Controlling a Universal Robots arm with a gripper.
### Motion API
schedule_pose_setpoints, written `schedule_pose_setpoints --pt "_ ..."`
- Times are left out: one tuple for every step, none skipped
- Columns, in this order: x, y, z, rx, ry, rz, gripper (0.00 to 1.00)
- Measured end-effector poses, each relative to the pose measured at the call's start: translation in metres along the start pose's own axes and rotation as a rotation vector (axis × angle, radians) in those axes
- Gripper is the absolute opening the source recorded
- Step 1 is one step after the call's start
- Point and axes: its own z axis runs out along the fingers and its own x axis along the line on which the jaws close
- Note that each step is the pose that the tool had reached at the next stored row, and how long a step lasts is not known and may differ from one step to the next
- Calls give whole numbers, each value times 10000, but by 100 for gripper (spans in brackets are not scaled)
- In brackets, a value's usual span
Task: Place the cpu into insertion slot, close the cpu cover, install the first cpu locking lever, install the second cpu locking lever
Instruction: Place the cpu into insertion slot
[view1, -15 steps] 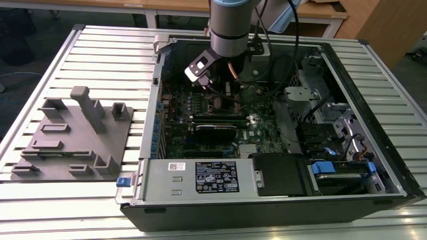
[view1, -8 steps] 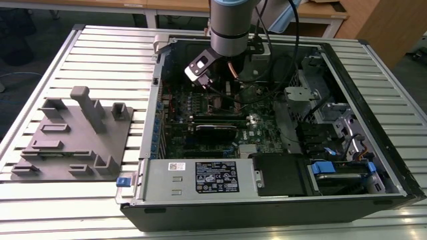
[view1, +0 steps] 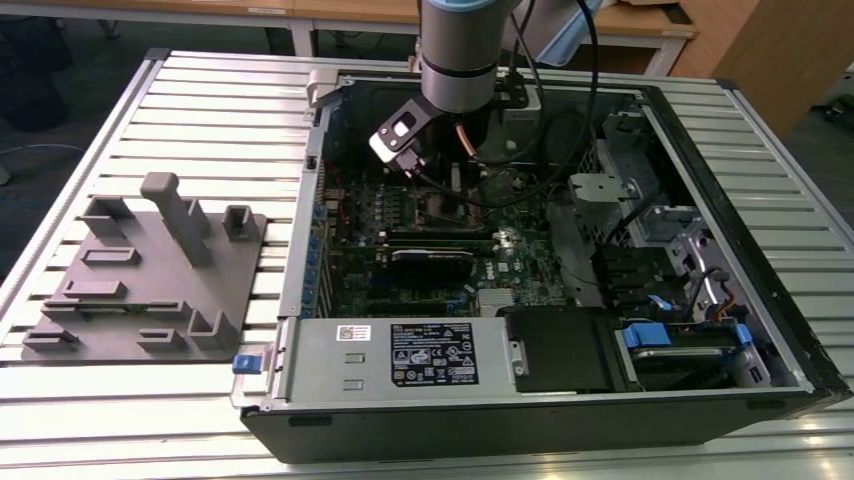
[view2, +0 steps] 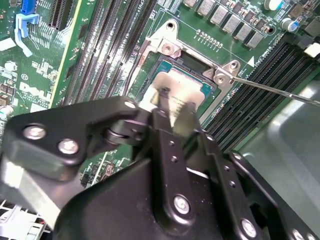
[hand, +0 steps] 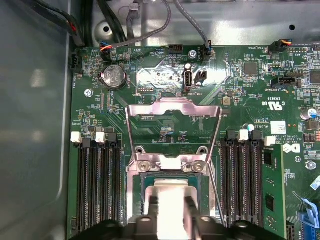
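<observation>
The cpu (hand: 171, 192), a flat square chip with a dull, brushed silver-grey top, sits over the insertion slot (view2: 194, 64), a dark square recess framed by a silvery stamped-metal rim with bright screws at its corners. Whether the chip is fully seated or just above the recess cannot be told. The gripper (view2: 175, 102), built of matte black links joined by shiny rivets, is closing at the chip, its two narrow fingers (hand: 150, 206) over the chip's top.

The cpu cover (hand: 173, 109), a thin silvery frame with a large square window, stands swung open on its hinge beside the socket, and the glossy green motherboard (hand: 250, 90) shows through the window. A thin steel lever rod (view2: 280, 90) runs out from one socket corner. Long black ribbed memory slots (hand: 97, 185) flank the socket on both sides.

In the exterior view the grey-and-blue arm (view1: 461, 50) reaches straight down from above into the open black computer case (view1: 534, 425), which lies on a slatted metal table (view1: 200, 100).
</observation>
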Motion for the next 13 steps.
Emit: schedule_pose_setpoints --pt "0 0 0 0 0 0 29" --pt "0 0 0 0 0 0 24" --pt "0 0 0 0 0 -1 24" --pt "0 0 0 0 0 0 18" --pt "0 0 0 -1 0 0 12" --pt "0 0 0 -1 0 0 12" --pt "0 0 -1 -1 0 -1 11" --pt "0 0 -1 0 0 0 11" --pt "0 0 -1 0 0 0 11" --pt "0 0 -1 0 0 0 11" --pt "0 1 -1 34 -2 -1 11" --pt "0 1 0 128 -4 3 11" --pt "0 1 0 223 -6 7 11"
